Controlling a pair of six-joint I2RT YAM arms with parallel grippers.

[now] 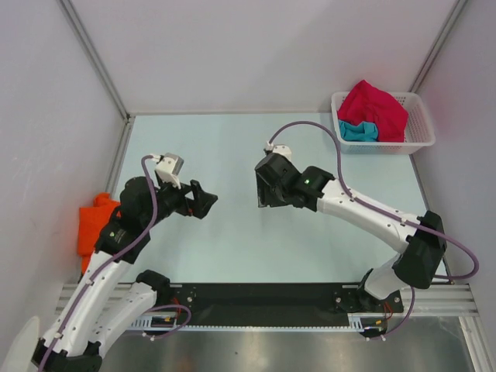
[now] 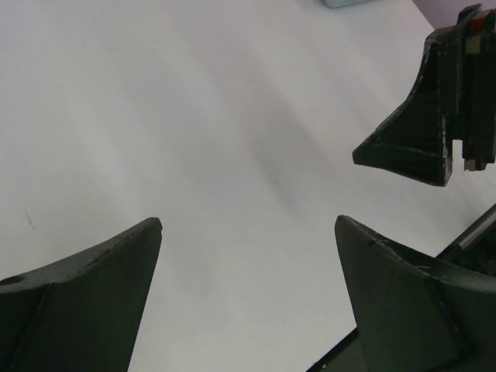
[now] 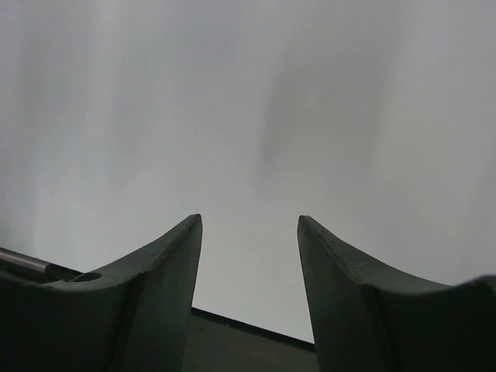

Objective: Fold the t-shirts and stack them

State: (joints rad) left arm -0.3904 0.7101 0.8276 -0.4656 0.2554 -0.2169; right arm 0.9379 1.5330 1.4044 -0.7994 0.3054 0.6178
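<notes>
A bright orange t-shirt (image 1: 94,223) lies bunched at the table's far left edge, partly hidden behind my left arm. A crimson-pink t-shirt (image 1: 377,107) is heaped over a teal t-shirt (image 1: 358,132) in the white basket (image 1: 421,136) at the back right. My left gripper (image 1: 205,198) hovers over the bare table left of centre, open and holding nothing (image 2: 248,225). Facing it from the right, my right gripper (image 1: 263,194) is also open and holds nothing (image 3: 249,219). Neither gripper touches any cloth.
The pale table top (image 1: 232,240) lies between the arms. White walls with metal posts close in the left, back and right sides. A black rail (image 1: 263,294) with the arm bases runs along the near edge. The right gripper's fingers (image 2: 422,139) show in the left wrist view.
</notes>
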